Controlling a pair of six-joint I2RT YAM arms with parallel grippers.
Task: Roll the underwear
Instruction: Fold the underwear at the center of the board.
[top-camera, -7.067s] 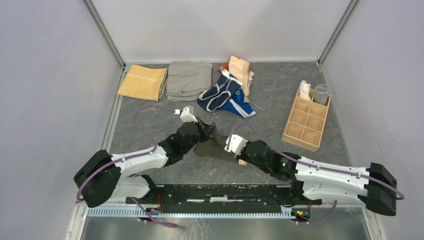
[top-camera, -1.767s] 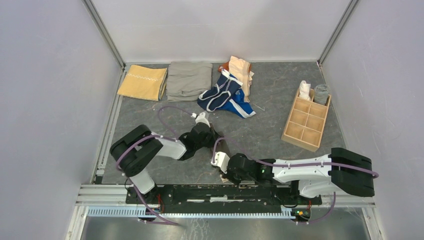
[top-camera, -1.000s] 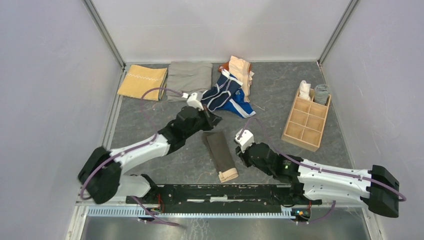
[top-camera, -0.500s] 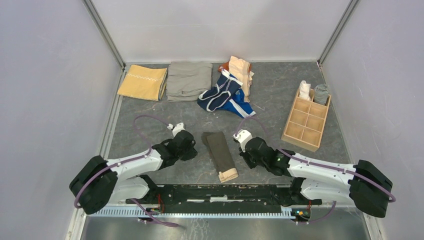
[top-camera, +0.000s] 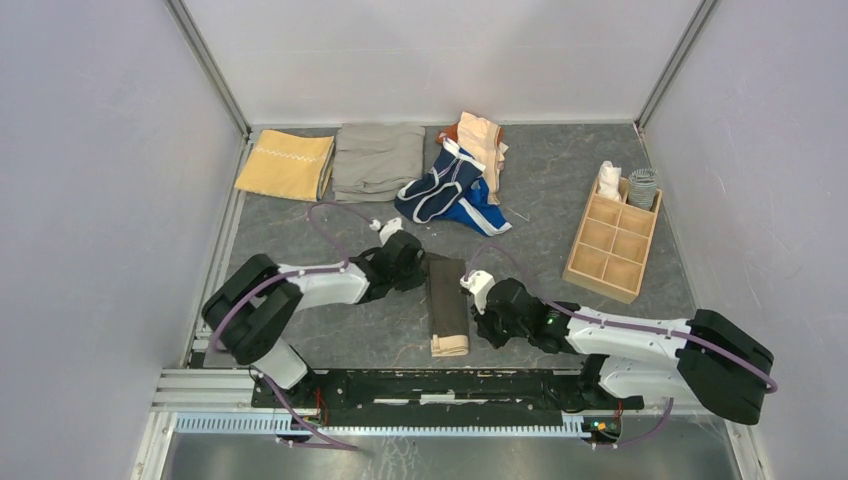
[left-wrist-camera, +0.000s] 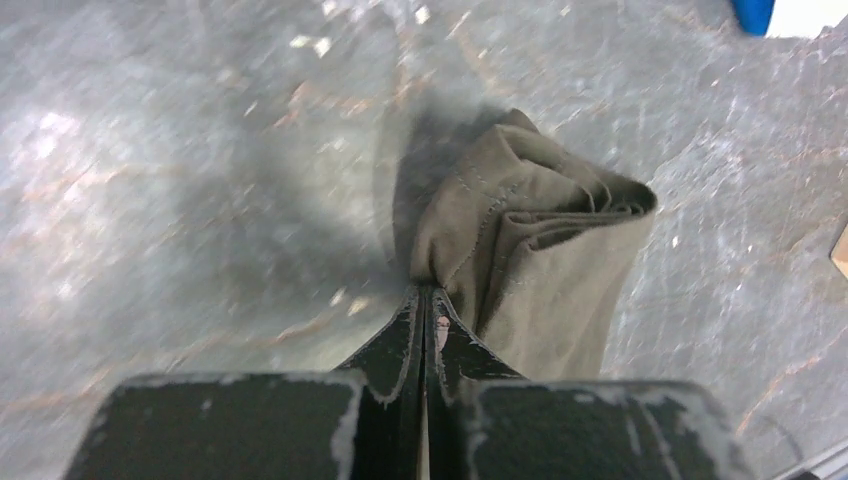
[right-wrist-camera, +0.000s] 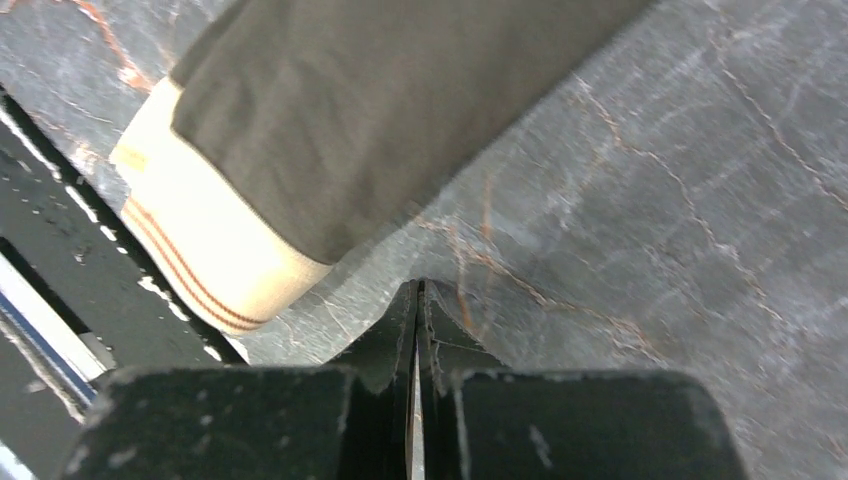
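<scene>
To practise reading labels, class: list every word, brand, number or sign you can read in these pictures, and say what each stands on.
No text can be read in any view.
Tan waistband of the dark grey-brown briefs: one small mark near its corner, too blurred to read.
Wooden divider box, mustard cloth, grey-khaki cloth: no lettering visible.

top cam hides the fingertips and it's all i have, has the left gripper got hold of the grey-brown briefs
observer: left wrist view: left gripper shut, tips against the bunched end of the grey-brown briefs; whether fabric is caught I cannot tell.
operator: and the right one
observer: right wrist view: right gripper shut over bare table, beside the briefs near their tan waistband, not touching cloth.
</scene>
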